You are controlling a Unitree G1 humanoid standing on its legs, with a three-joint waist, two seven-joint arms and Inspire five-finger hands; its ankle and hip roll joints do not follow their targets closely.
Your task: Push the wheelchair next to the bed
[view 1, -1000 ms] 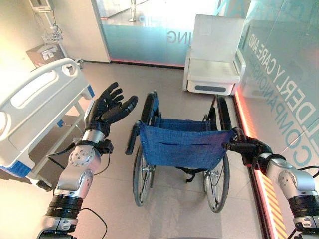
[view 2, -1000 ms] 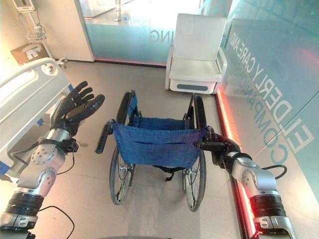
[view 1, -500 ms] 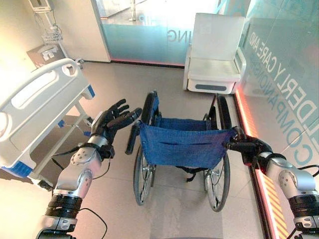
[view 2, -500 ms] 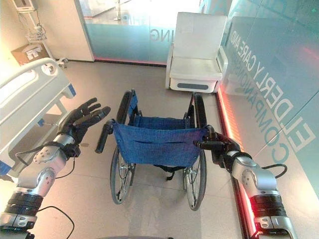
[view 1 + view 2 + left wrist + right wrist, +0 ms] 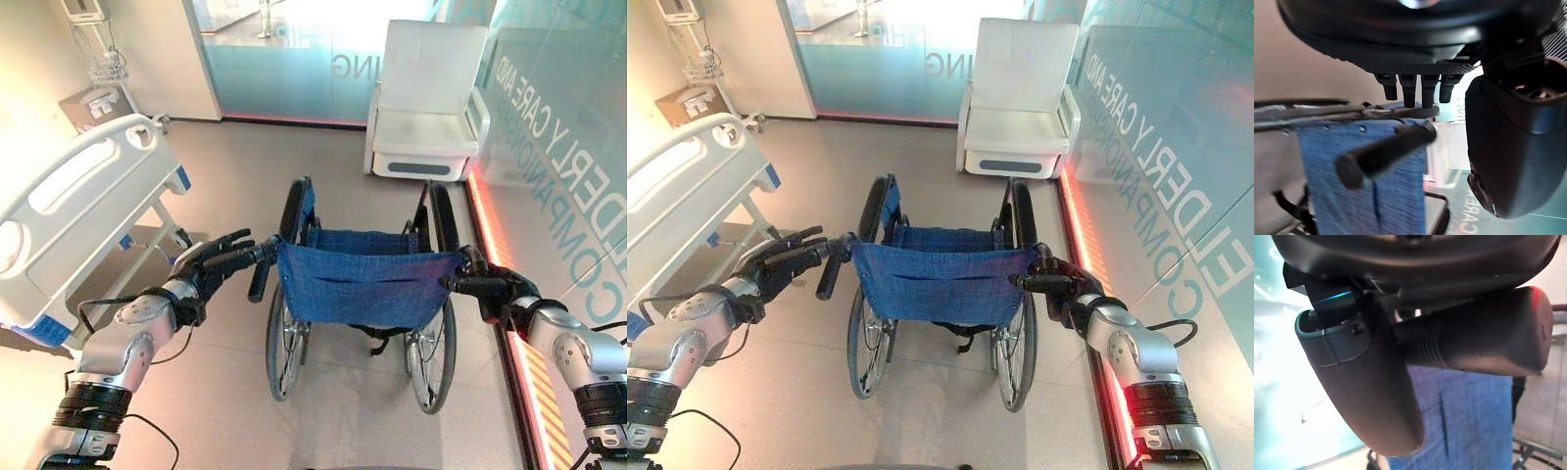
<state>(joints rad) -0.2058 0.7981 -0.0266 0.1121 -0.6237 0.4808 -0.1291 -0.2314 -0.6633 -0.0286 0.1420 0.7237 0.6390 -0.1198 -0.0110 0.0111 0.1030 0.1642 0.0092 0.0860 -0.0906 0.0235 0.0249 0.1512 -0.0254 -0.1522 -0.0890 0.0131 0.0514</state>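
A wheelchair with a blue fabric back [image 5: 364, 284] stands in the middle of the floor, its back towards me. My left hand [image 5: 211, 262] is open, its straight fingers reaching over the black left push handle [image 5: 1386, 152], with the thumb [image 5: 1508, 147] apart beside it. My right hand [image 5: 490, 289] is shut on the ribbed right push handle [image 5: 1474, 345], the thumb [image 5: 1366, 391] lying straight across it. The white hospital bed [image 5: 69, 206] stands to the left of the wheelchair, with a strip of floor between them.
A white armchair [image 5: 426, 98] stands against the far glass wall beyond the wheelchair. A glass wall with a red floor light strip [image 5: 500, 245] runs close along the wheelchair's right side. A cardboard box [image 5: 93, 103] sits at the back left.
My left hand has dropped from chest height and moved right, to the left push handle. The right hand has kept its hold on the right handle.
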